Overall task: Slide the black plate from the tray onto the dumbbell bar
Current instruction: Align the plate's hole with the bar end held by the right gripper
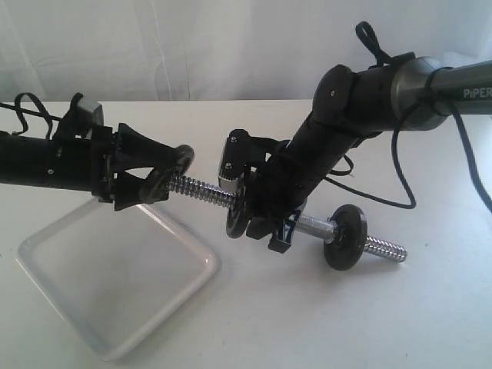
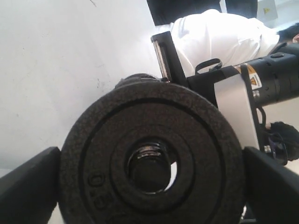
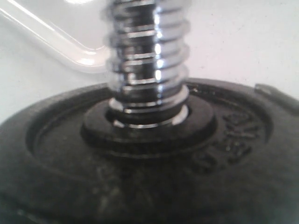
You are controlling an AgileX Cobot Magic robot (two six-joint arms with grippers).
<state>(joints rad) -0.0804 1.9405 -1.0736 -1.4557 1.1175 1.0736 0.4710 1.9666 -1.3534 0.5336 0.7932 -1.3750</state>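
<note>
Pinching the black plate (image 2: pixel 117 154) by its rim with the left end effector (image 1: pixel 165 175), face-on so that the hole lines up with the threaded tip just ahead. Clamping the dumbbell bar (image 1: pixel 204 191) mid-length with the right end effector (image 1: pixel 275 224), likely to steady it, tilted up off the desk (image 1: pixel 346 307). Beneath the left end effector, the tray (image 1: pixel 115 269).

The black plate (image 1: pixel 178 161) is matte, with a raised rim. It stands on edge above the worktop, clear of the tray (image 1: pixel 115 288). Its wide centre hole sits at the threaded tip of the dumbbell bar (image 1: pixel 206 192), which shows inside the hole. The chrome bar slopes, with this end raised, and carries two further discs (image 1: pixel 346 240). The glossy white tray lies flat just below.
</note>
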